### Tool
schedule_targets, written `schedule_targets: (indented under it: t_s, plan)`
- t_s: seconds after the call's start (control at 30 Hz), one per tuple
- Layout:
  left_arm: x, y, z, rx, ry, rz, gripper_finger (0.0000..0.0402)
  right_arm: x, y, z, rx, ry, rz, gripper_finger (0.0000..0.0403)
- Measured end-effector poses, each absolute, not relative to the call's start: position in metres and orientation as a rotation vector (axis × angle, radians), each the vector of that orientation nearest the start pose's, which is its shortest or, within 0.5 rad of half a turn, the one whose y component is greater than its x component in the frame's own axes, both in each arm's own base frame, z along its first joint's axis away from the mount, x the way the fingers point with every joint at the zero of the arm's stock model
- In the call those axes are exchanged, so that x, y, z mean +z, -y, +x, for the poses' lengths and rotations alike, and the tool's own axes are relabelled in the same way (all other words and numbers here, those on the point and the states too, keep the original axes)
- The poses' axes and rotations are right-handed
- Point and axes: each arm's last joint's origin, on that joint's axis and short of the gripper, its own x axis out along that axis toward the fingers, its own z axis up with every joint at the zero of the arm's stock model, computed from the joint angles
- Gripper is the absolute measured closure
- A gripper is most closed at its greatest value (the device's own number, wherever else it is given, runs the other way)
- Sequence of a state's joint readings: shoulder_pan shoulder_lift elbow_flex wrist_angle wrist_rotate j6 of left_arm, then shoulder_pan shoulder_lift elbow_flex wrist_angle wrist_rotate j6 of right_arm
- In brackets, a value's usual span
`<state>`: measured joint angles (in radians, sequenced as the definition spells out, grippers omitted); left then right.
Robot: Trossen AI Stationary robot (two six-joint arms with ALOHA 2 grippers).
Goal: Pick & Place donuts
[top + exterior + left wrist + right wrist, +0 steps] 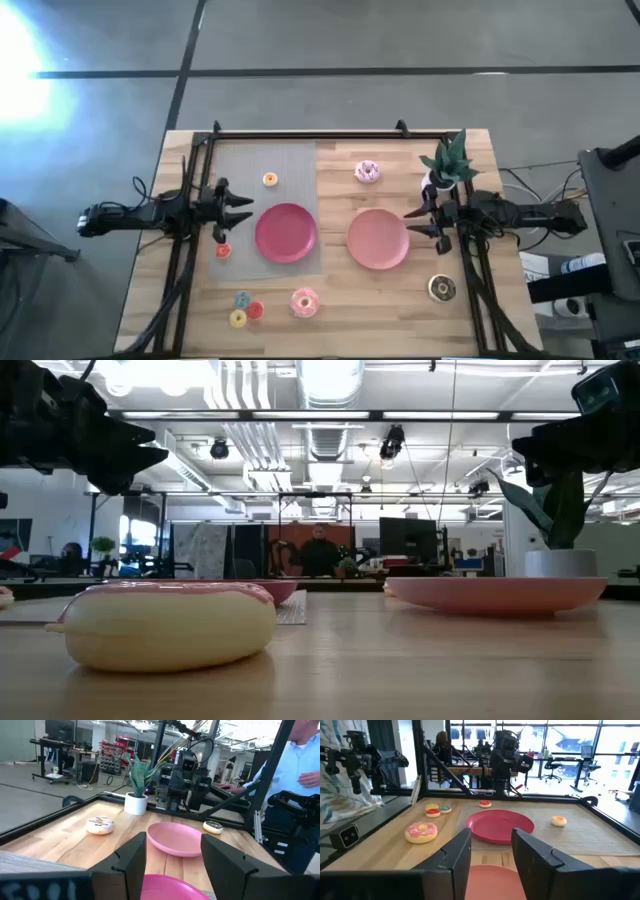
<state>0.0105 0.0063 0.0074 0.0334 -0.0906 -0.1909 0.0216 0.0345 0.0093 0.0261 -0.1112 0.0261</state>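
Note:
Both grippers hover open above the table and hold nothing. My left gripper (240, 212) (174, 845) is left of the deep pink plate (286, 232). My right gripper (412, 222) (491, 845) is right of the paler pink plate (378, 239). The donuts lie flat on the table: pink-white sprinkled (367, 172) (100, 825) toward the far edge, chocolate (442, 288) (213, 826) near right, pink iced (305, 302) (421, 832) (165, 622) near the middle. Tiny ones: orange (270, 179), red-orange (222, 250), and blue (242, 298), red (256, 310) and yellow (238, 318) close together.
A potted plant (450, 165) stands just beyond my right gripper, toward the far right corner. A grey mat (250, 170) covers part of the table's left half. A black frame (300, 134) borders the table. A person in a light shirt (300, 750) stands beyond the table's right side.

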Motion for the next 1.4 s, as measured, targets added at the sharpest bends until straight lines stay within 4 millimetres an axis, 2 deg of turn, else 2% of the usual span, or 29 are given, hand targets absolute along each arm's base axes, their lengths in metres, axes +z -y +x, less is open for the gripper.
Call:
schedule_targets:
  t_s: [0.33, 0.77, 1.03, 1.1, 1.27, 1.4]
  plan:
    - [0.1687, -0.0036, 0.0974, 0.098, 0.044, -0.192, 0.0239, 0.1666, -0.0053, 0.099, 0.133, 0.0, 0.026, 0.028]
    - [0.1687, -0.0037, 0.0974, 0.098, 0.044, -0.192, 0.0239, 0.1665, -0.0053, 0.099, 0.132, -0.001, 0.026, 0.0268]
    - [0.1687, -0.0036, 0.0974, 0.098, 0.044, -0.192, 0.0239, 0.1667, -0.0053, 0.099, 0.132, 0.0, 0.031, 0.0276]
    - [0.1686, -0.0037, 0.0975, 0.098, 0.043, -0.192, 0.0239, 0.1667, -0.0055, 0.099, 0.135, -0.008, 0.157, 0.0279]
    - [0.1687, -0.0037, 0.0974, 0.098, 0.044, -0.192, 0.0239, 0.167, -0.0055, 0.099, 0.132, -0.046, 0.754, 0.0282]
    - [0.1687, -0.0037, 0.0974, 0.098, 0.044, -0.192, 0.0239, 0.1672, -0.0038, 0.0992, 0.072, -0.034, 1.102, 0.0278]
